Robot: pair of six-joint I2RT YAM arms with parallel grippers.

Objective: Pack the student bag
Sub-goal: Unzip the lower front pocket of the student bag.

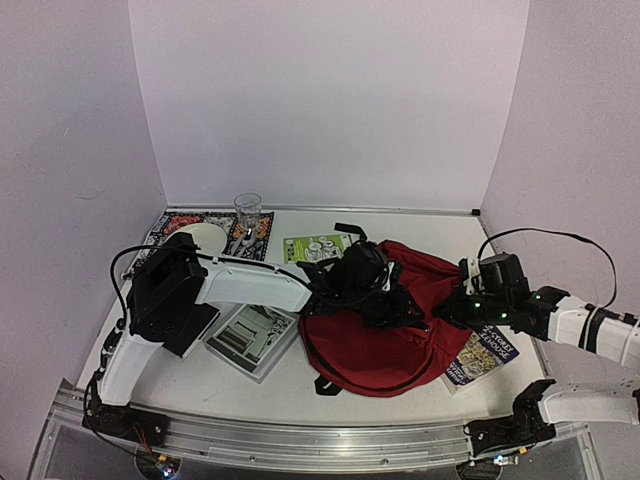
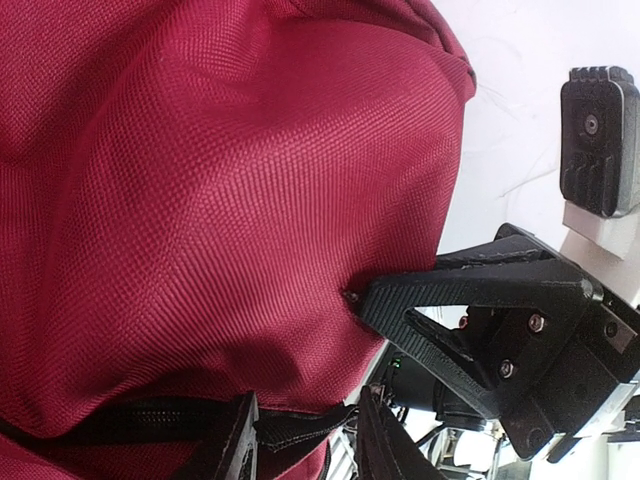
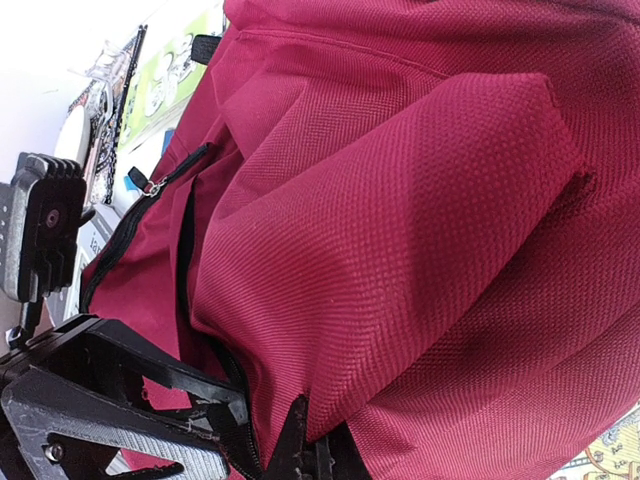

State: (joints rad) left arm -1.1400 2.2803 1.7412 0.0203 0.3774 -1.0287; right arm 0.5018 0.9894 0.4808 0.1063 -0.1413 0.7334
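The student bag (image 1: 390,345), dark red with black zips, lies at the middle right of the table. My left gripper (image 1: 392,300) hangs over its top. In the left wrist view its jaws (image 2: 310,445) stand apart around a black fabric tab (image 2: 300,425) at the zip, which lies loose between the fingers. My right gripper (image 1: 463,304) is at the bag's right edge, shut on a fold of the red fabric (image 3: 400,330); the fold runs into its fingertips (image 3: 310,420). From the left wrist it shows as a black wedge (image 2: 365,300) pinching the cloth. The zip (image 3: 185,260) is partly undone.
A drinking glass (image 1: 247,211), a white plate (image 1: 204,238) on a patterned mat (image 1: 165,226) and a green booklet (image 1: 315,245) lie at the back. A picture book (image 1: 250,338) lies left of the bag, and another book (image 1: 480,358) pokes out under its right side. A metal rail (image 1: 300,440) runs along the front.
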